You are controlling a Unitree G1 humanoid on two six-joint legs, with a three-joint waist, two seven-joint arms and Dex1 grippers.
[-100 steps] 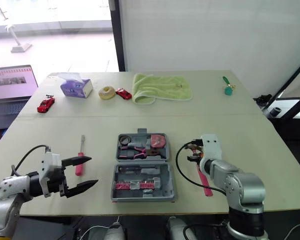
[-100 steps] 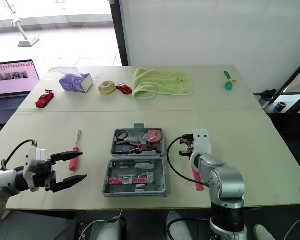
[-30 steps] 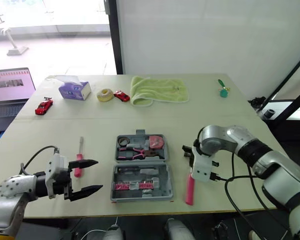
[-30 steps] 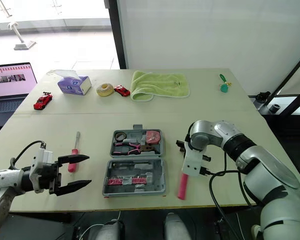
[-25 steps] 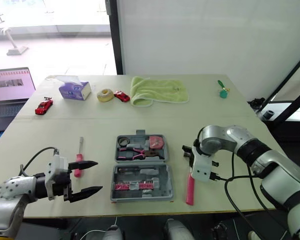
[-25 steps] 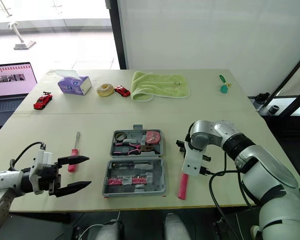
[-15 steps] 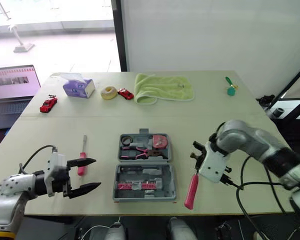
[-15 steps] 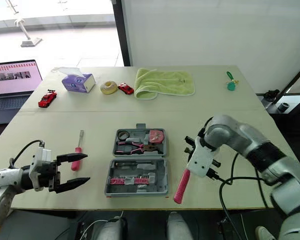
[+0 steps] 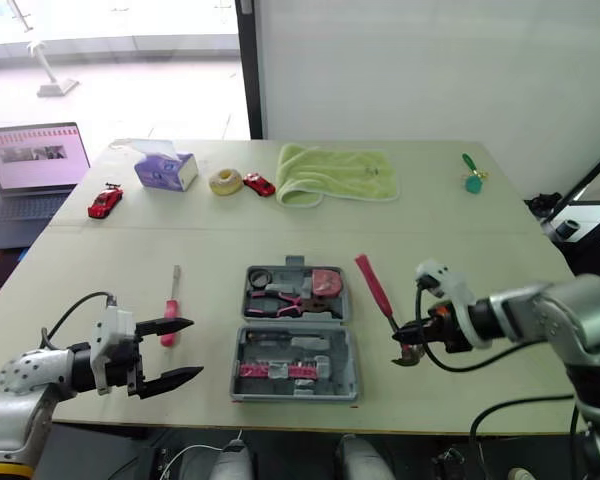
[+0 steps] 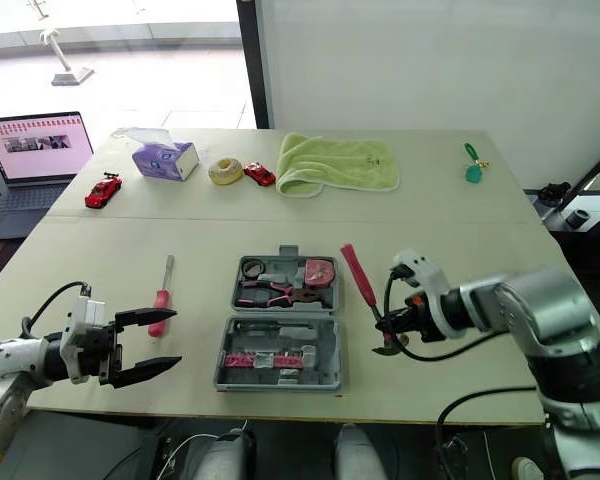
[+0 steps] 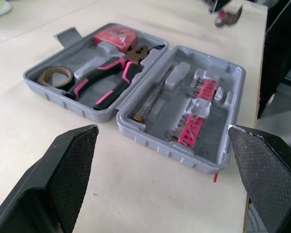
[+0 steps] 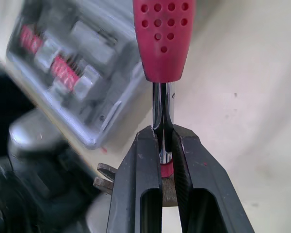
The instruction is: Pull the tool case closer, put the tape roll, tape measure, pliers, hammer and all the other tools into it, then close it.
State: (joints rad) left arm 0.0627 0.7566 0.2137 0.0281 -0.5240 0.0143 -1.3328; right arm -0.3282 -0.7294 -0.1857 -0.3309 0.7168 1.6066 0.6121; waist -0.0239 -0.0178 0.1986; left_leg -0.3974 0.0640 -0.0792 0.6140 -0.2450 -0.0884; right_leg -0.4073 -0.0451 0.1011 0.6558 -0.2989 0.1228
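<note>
With right gripper [image 12: 163,133] clenched on the hammer [image 9: 373,285] by its steel shaft near the head; swung round since before, red handle now raised just right of the open tool case [image 9: 295,345]; with left gripper [image 9: 187,348] agape near the screwdriver [image 9: 169,325], unchanged

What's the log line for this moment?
right gripper: jaws shut on hammer shaft, held beside open tool case | left gripper: jaws open | screwdriver on table

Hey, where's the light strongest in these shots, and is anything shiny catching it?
Left eye view: daylight floods the window at far left, and the laptop screen glows. Right wrist view: the hammer shank glints in the right claw. Left wrist view: the case looks evenly lit.
</note>
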